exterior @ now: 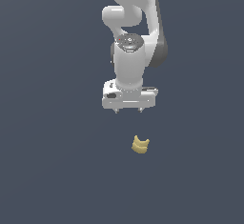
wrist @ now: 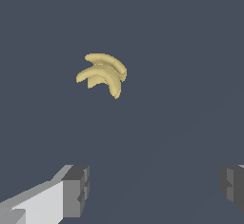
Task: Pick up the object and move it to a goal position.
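The pincer (exterior: 128,111) hangs released above the object (exterior: 140,145), apart, its fingers (wrist: 76,189) partly cut off.

Both pictures are evenly and softly lit, with no visible lamp and no hard cast shadows on the flat slate-blue ground (exterior: 47,170). In the exterior view the white arm (exterior: 128,66) is brightest on its front and shades to grey toward three o'clock, so the light seems to come from the front and about nine o'clock. It shows only mild sheen, no glare. The small yellow piece (exterior: 140,145) has gentle shading between its layers, clearer in the wrist view (wrist: 102,73). Edges look slightly jagged and low-resolution. Nothing is blurred or bent near the borders.
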{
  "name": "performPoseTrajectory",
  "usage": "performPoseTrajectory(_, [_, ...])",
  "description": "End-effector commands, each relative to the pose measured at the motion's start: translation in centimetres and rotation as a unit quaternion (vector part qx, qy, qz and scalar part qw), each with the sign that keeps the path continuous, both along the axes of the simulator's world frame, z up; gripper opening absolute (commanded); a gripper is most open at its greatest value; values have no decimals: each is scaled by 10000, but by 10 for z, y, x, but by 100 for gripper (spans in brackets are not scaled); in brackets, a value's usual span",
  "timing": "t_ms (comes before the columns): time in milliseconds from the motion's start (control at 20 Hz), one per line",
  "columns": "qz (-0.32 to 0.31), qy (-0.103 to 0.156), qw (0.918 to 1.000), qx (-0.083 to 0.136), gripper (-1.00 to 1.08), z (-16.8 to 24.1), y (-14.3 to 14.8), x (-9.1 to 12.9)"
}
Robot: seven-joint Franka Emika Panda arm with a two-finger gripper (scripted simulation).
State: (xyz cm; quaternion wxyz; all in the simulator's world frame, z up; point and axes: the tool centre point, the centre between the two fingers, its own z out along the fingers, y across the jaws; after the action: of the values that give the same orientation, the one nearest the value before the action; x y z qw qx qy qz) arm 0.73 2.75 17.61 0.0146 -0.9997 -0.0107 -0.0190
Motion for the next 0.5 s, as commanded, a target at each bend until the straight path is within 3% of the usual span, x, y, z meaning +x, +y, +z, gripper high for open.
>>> performPoseTrajectory(0, [0,0,10000,0,100,0,0,0])
performPoseTrajectory(450, [285,139,9995,64,100,-6,33,-5])
